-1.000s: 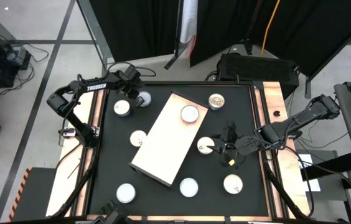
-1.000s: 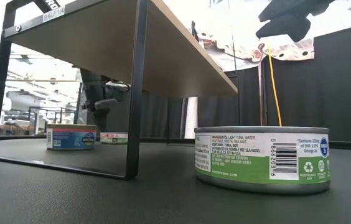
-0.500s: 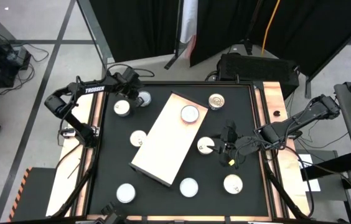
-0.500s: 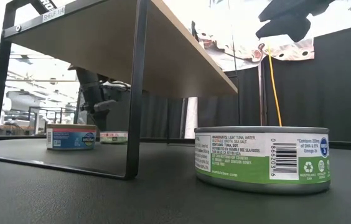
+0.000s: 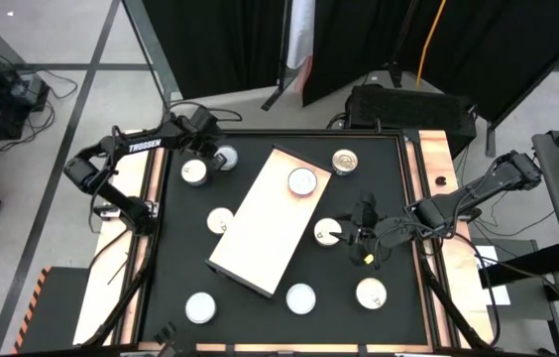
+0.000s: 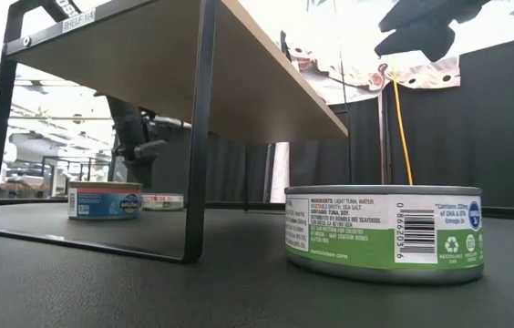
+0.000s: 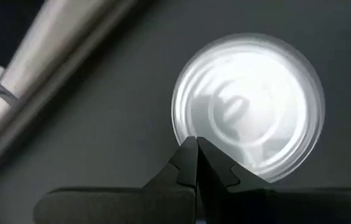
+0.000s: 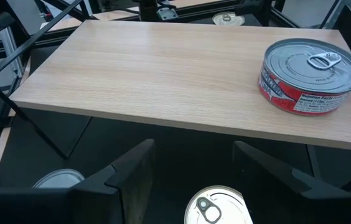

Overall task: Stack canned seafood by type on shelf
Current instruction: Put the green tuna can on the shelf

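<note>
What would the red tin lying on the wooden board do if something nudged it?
The red tin is low, wide and lies flat on the board, so it would probably slide, not tip or roll. Its metal body looks stiff, hardly fragile. The smooth shiny lid may be slippery.

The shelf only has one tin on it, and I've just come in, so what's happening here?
Sorting has barely begun. The shelf carries a single red-labelled tin; the other tins lie around it on the black table. The left tool is shut, poised over a silver-lidded tin near the table's far left corner. The right tool hangs open above another tin beside the shelf.
</note>
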Robot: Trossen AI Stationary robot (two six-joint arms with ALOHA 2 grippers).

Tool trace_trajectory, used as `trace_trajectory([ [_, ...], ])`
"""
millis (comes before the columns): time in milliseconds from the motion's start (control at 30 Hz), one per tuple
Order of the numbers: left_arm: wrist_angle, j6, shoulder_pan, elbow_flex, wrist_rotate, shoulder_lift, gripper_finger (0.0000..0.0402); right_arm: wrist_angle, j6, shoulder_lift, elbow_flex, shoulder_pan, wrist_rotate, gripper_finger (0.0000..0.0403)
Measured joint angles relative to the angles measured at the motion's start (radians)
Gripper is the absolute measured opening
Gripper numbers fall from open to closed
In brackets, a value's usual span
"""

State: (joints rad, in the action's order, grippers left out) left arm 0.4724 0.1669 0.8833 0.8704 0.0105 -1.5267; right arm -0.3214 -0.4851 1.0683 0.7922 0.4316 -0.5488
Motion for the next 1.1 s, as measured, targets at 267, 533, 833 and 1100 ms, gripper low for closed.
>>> trace_trajectory([
  [267,0.020,0.017,0.000,0.001,-0.013,0.006,0.0002,-0.002,0.000,0.000,0.000,0.000,0.000,0.0210],
  [533,0.099,0.058,0.000,0.002,-0.022,0.006,0.0002,-0.002,0.000,0.000,0.000,0.000,0.000,0.0210],
  [833,0.079,0.082,0.000,-0.029,-0.035,0.007,0.0002,-0.002,0.000,0.000,0.000,0.000,0.001,0.0210],
  [1100,0.075,0.075,0.000,-0.022,-0.035,0.008,0.0002,0.000,0.000,0.000,0.000,0.000,0.001,0.0210],
])
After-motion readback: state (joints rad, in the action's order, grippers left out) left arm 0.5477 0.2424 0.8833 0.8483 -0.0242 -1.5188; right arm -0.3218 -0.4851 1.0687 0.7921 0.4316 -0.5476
